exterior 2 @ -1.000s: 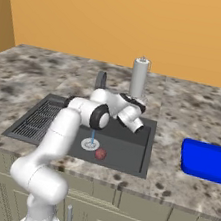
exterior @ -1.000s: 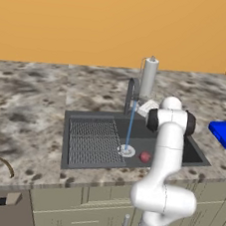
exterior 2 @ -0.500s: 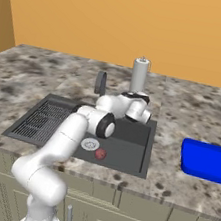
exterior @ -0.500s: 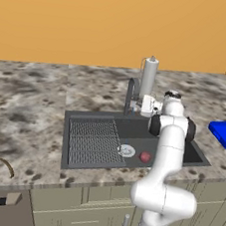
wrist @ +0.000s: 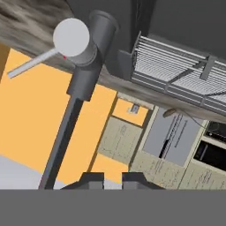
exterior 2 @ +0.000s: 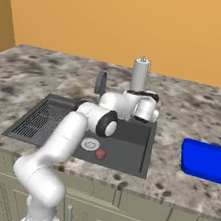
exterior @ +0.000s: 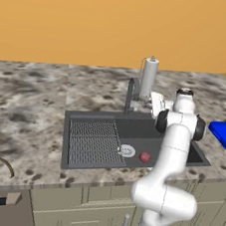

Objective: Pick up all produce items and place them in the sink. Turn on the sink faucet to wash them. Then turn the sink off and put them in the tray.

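The small red fruit [exterior: 145, 156] lay in the sink [exterior: 179, 143] beside the drain, probably light, smooth and roll-prone, best pinched across its middle; the tool [wrist: 108, 178] was nearly closed, empty

Even, diffuse light is spread across the rendered kitchen, with no distinct source to be made out. Only faint, soft shadows are cast on the bench [exterior: 31, 100], and the sink [exterior: 179, 158] basin is rendered darker than its surroundings. No glare or blown highlights are seen. Edges are kept fairly sharp in both base views, while slight softness and a rolled perspective are shown in the hand view.
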Available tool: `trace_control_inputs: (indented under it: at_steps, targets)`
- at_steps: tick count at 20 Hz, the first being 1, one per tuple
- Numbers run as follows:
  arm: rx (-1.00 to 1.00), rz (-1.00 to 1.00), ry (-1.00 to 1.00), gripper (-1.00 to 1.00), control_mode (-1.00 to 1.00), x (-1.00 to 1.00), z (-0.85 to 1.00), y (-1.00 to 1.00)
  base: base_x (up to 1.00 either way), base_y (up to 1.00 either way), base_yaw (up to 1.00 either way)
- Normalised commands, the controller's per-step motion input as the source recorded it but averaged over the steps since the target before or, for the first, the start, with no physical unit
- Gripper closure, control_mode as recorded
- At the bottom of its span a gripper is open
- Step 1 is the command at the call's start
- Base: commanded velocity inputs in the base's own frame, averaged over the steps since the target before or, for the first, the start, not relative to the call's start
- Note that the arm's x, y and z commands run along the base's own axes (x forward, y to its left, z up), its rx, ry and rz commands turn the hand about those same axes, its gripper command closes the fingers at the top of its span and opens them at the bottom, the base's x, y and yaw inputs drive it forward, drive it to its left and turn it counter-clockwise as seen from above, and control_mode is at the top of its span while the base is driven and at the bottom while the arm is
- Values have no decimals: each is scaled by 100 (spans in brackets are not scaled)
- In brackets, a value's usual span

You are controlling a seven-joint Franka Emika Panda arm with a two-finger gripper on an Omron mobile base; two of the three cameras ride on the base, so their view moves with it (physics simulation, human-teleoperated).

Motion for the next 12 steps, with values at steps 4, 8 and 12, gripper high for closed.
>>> trace_control_inputs:
  at_steps: [4, 8, 12]
  targets:
    - [-23, 28, -27, -100, -100, -100, 0, -2, 0, 0, 0]
    - [-29, 34, -33, -100, -100, -100, 0, -18, 0, 0, 0]
    - [-36, 38, -31, -100, -100, -100, -17, -24, 0, 0, 0]
